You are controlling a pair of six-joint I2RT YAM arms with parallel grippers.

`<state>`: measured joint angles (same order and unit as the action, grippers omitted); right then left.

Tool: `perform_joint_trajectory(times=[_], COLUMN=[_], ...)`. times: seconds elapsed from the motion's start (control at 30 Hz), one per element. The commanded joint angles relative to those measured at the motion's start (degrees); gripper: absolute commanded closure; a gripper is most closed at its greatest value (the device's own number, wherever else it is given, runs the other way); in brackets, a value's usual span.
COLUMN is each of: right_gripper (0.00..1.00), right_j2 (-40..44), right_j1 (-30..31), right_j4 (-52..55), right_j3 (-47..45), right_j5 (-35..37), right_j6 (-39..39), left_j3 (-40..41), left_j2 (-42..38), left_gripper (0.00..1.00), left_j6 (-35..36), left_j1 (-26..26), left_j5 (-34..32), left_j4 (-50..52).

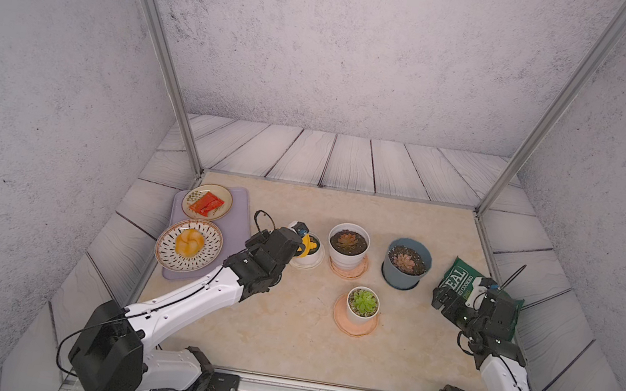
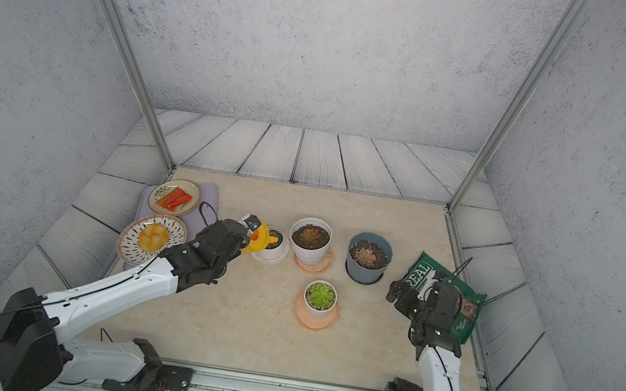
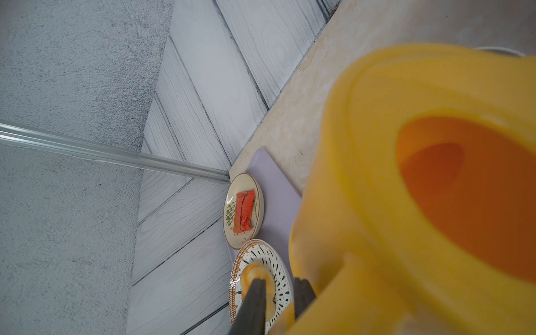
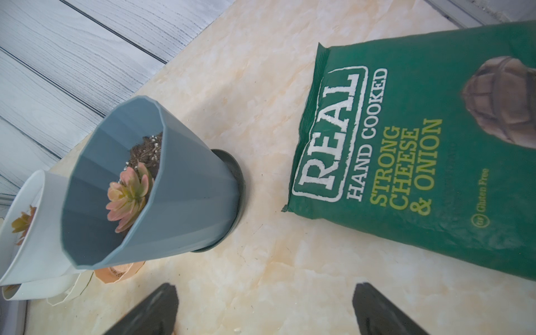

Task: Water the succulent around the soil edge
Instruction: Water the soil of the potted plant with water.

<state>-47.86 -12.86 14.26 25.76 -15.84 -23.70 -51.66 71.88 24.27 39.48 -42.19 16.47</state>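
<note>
Succulent (image 1: 315,242), dark green, low white pot (image 1: 307,264), yellow watering can (image 1: 307,245) over it

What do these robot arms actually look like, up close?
The left arm and right arm have smooth white shells with chunky black joints. Thin black cables run along them and loop near the wrists. The left gripper and right gripper each end in two dark, flat fingers.

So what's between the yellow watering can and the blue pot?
A tall white pot with a reddish succulent, on a peach saucer; both top views show it.
</note>
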Motion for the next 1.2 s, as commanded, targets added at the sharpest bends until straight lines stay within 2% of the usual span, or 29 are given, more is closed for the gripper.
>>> perform_joint_trajectory(times=[0.0, 0.37, 1.17], right_gripper=[0.01, 0.01, 0.01], right_j2=[-0.3, -0.5, -0.7], right_j1=[0.3, 0.3, 0.4], right_j4=[-0.8, -0.8, -1.2], right_j3=[1.5, 1.5, 1.5], right_j5=[1.1, 1.1, 1.3], right_j6=[0.4, 0.4, 0.5], left_j3=[-2.4, -6.0, -8.3], left_j2=[0.6, 3.8, 7.5], left_gripper=[1.00, 1.00, 1.00], left_j6=[-0.3, -3.1, -10.1], left_j1=[-0.3, -1.8, -7.8], left_j5=[-0.9, -2.1, 2.1], left_j4=[-1.7, 0.2, 5.1])
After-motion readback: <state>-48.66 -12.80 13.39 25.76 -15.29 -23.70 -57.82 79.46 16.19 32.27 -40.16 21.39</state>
